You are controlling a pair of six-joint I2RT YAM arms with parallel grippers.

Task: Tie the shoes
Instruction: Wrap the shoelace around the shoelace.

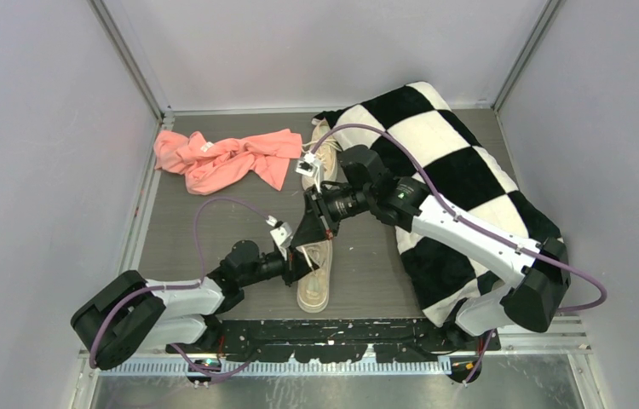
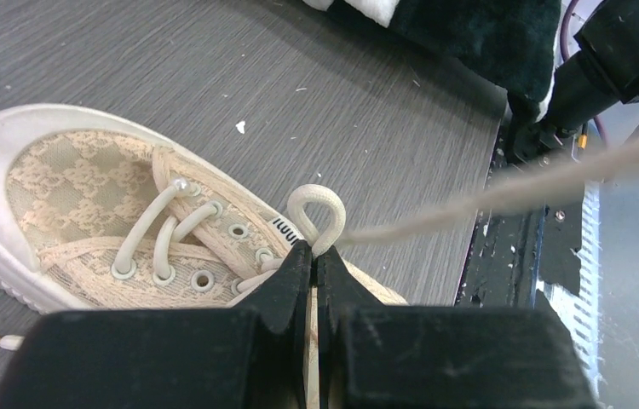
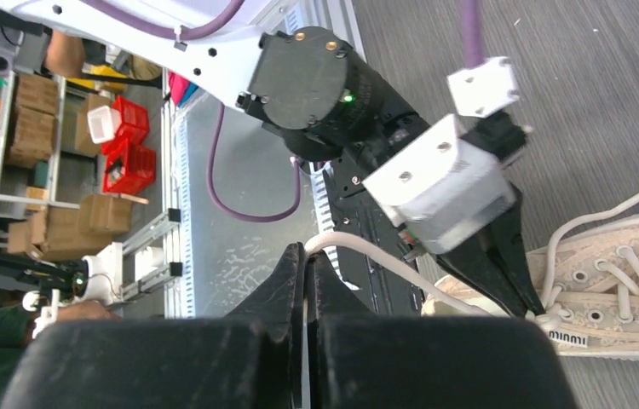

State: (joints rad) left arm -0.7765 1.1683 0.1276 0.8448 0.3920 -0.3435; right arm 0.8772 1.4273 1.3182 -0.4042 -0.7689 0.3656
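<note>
One beige shoe (image 1: 314, 285) lies on the table near the arm bases, its toe pointing toward them. In the left wrist view this shoe (image 2: 86, 204) shows its eyelets and loose lacing. My left gripper (image 2: 316, 253) is shut on a small loop of cream lace (image 2: 316, 213) over the tongue. Another lace strand (image 2: 503, 194) runs taut to the right. My right gripper (image 3: 307, 253) is shut on that strand (image 3: 384, 266), held above the shoe (image 3: 614, 281). The right gripper is well above the left (image 1: 307, 261). The second shoe (image 1: 326, 153) lies farther back beside the pillow.
A black-and-white checkered pillow (image 1: 469, 179) fills the right side of the table. A pink cloth (image 1: 227, 158) lies crumpled at the back left. Pale walls close in the left, right and far sides. A black base rail (image 1: 333, 334) runs along the near edge.
</note>
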